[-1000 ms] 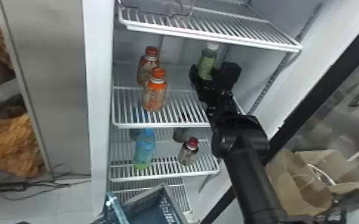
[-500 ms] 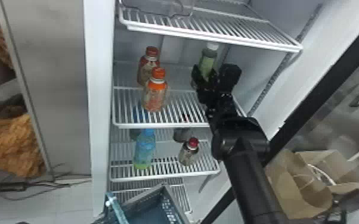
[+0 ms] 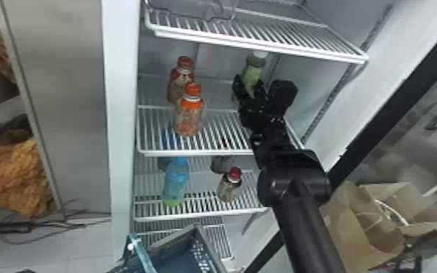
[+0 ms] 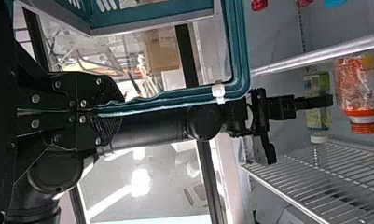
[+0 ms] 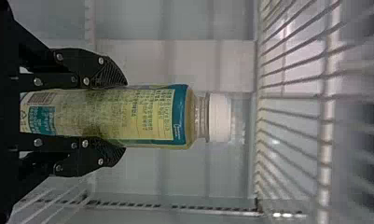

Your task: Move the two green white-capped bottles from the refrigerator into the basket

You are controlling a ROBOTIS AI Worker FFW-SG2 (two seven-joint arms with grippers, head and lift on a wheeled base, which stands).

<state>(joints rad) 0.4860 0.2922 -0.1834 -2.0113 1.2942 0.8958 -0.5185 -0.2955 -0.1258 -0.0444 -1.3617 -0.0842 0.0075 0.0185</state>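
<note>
**Right gripper clasps a green bottle toward the shelf's right rear corner**

The green white-capped bottle (image 3: 253,74) stands upright inside the refrigerator (image 3: 123,109), toward the right rear corner of the middle shelf (image 3: 192,152). Whether its base touches the wires cannot be told. The right gripper (image 3: 249,82) has it grasped around the body, one finger pressed to each side of the label, with the cap free beyond the fingertips. Above runs the upper shelf (image 3: 257,45), with a clear container (image 3: 207,14) near its left front corner.

On the middle shelf's left side, an orange-capped bottle (image 3: 188,116) stands nearer the front edge, and a red-capped bottle (image 3: 181,80) just behind it, toward the left rear corner.

On the lower shelf (image 3: 199,218), a blue bottle (image 3: 176,181) stands by the left front corner, and a small dark bottle (image 3: 229,188) with a red cap toward the right, near the front edge.

Farther out, the basket (image 3: 167,236) is before the refrigerator, below that shelf. The left gripper (image 4: 121,112) is clenched on its teal handle (image 4: 175,97). An open paper bag (image 3: 366,232) lies well apart, at the right.
</note>
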